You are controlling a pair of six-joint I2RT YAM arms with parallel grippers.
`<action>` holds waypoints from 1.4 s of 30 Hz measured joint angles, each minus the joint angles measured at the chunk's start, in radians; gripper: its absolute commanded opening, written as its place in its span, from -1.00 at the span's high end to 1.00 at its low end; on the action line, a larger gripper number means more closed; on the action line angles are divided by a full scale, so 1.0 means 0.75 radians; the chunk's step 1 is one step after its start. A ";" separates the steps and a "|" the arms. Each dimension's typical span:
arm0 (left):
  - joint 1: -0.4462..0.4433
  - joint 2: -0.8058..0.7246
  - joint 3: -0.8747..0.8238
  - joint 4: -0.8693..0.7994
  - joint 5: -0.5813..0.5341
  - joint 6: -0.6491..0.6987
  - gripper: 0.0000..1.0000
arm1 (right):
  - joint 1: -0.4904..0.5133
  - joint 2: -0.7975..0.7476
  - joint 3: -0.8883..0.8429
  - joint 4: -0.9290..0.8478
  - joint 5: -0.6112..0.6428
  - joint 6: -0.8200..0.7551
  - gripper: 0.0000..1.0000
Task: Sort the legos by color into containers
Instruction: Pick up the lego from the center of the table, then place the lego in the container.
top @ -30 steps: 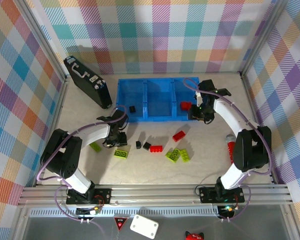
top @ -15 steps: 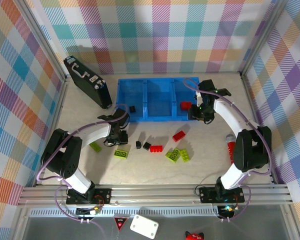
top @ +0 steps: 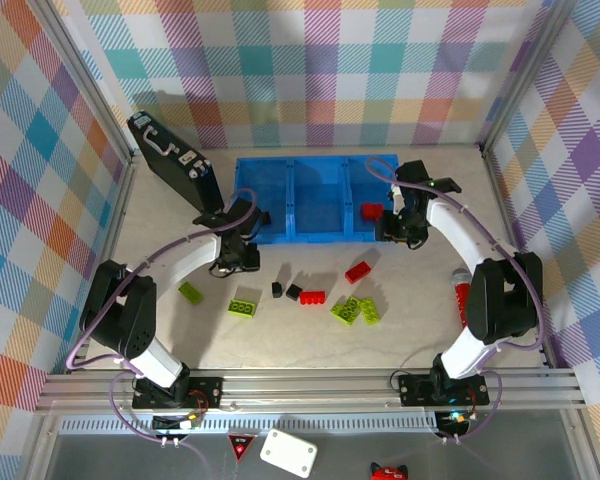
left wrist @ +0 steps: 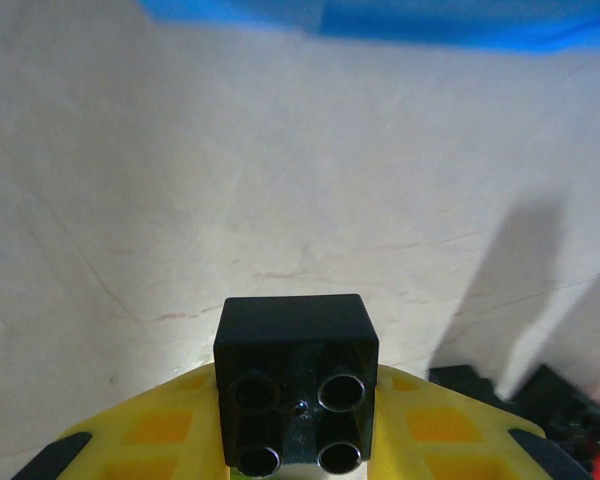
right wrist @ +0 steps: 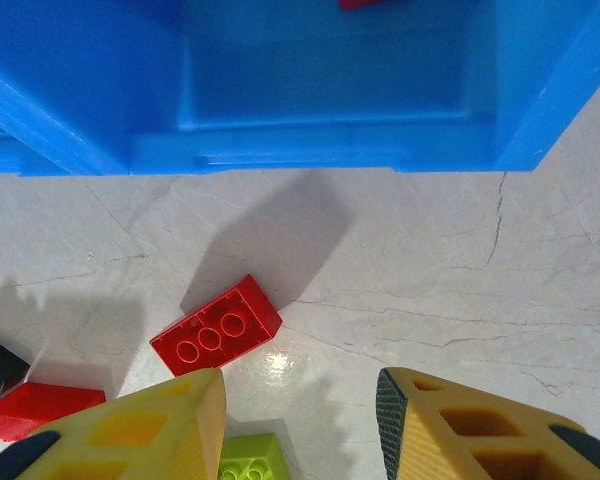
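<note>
My left gripper (top: 238,250) hangs just in front of the left end of the blue containers (top: 315,232), shut on a black lego (left wrist: 295,380) that sits studs up between its yellow fingers. My right gripper (top: 398,232) stands open at the front wall of the right compartment, nothing between its fingers (right wrist: 195,420). Under it lie a red lego (right wrist: 216,325) and a lime one (right wrist: 252,460). One red lego (top: 371,211) lies in the right compartment. Loose on the table are lime (top: 244,306), black (top: 294,292) and red (top: 312,298) legos.
A black case with a handle (top: 175,165) leans at the back left beside the tray. A red toy microphone with a grey head lies near the right arm. Checkered walls close in the table on three sides.
The left gripper closed on the black lego, lifted it and moved back toward the tray's left end. The right arm stayed put.
</note>
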 measured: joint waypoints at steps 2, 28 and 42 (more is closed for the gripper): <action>0.000 0.002 0.068 -0.019 -0.007 0.011 0.43 | 0.000 -0.005 -0.009 -0.001 0.000 0.001 0.08; 0.167 0.825 1.041 -0.025 -0.113 0.181 0.45 | 0.000 -0.123 -0.128 -0.006 0.052 0.006 0.08; 0.197 1.020 1.213 0.053 -0.063 0.180 0.41 | 0.000 -0.152 -0.180 -0.010 0.055 0.021 0.08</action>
